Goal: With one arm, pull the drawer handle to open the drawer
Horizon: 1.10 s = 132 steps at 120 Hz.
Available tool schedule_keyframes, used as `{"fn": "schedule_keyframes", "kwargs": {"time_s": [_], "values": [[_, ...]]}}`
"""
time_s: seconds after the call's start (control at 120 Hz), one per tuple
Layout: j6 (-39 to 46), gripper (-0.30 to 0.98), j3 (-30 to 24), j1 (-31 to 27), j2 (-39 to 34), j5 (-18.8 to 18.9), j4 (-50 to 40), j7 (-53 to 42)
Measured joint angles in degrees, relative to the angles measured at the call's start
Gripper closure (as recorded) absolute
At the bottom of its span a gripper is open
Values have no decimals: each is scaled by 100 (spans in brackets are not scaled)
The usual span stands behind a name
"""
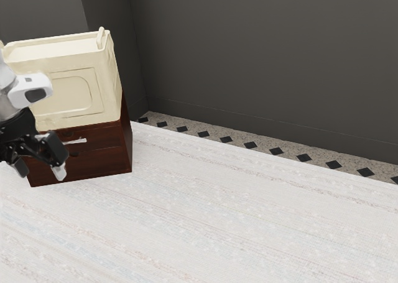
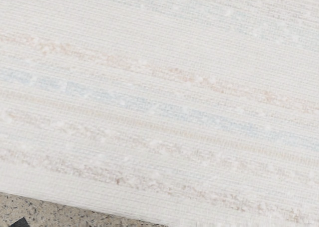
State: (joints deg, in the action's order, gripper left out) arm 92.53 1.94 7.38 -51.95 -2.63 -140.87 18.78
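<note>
And here is the handle (image 1: 76,140), a pale bar across the dark drawer front (image 1: 102,159), tucked under the cream cabinet (image 1: 73,91) at the exterior view's left. The drawer looks shut from here, its face flush with the wooden body as far as it can be seen.

Now the approach, and this one wants care! The tool should first line up with the bar at its own height, turning so that one finger can pass on each side of it. Then it's a slow slide in, stopping short of a knock against the wood, a firm close near the bar's middle, and a straight draw away from the front. Pull askew and the drawer could bind, or the slim bar could slip free.

The tool (image 1: 40,169) itself: fingers spread wide, plain daylight between them, nothing pinched. It hangs low in front of the drawer, and whether a tip brushes the wood can't be told. In the wrist view, the hand looks down on striped white worktop (image 2: 164,92), with speckled floor (image 2: 65,211) beyond its edge. So, reorienting looks like the first job.
</note>
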Motion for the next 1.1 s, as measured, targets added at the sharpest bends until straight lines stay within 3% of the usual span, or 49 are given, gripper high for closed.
{"fn": "schedule_keyframes", "kwargs": {"time_s": [0.108, 0.308, 0.45, 0.575, 0.742, 0.883, 1.1], "values": [[117, 0, -20, 120, -1, 263, -96, -299], [669, 0, -46, 143, 22, 940, -24, -1784], [1011, 0, -29, 53, 140, 1102, -54, -2692], [1404, 0, -42, -130, 752, 1252, -55, -3330], [2030, 0, -33, -204, 1501, 1520, -70, -3939], [2496, 0, -32, -320, 1670, 1695, -390, -4305], [3362, 0, -28, -1043, 2092, 1764, -798, -4722]]}}
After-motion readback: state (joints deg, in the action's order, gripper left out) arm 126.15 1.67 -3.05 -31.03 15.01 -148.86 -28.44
